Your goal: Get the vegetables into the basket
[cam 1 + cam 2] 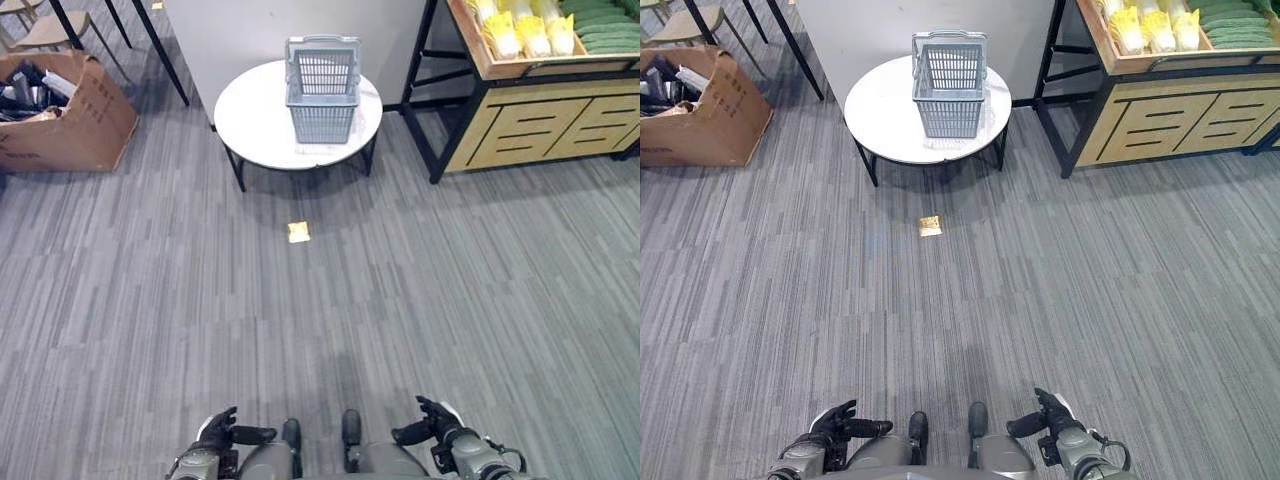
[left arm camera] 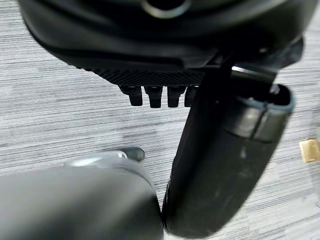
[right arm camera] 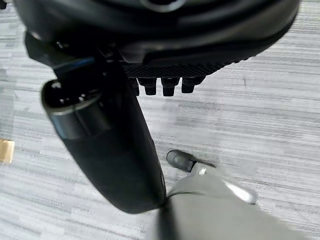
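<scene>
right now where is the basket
The basket stands on the round white table ahead of the robot, in the upper middle of the eye views, between the cardboard box on the left and the vegetable shelf on the right.

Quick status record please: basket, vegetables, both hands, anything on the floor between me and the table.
basket: grey basket, upright on the round white table, looks empty
vegetables: yellow and green produce in the wooden stand, right of the table
left robot hand: low, holding nothing
right robot hand: low, holding nothing
floor: small yellow marker before the table
cardboard box: far left
</scene>
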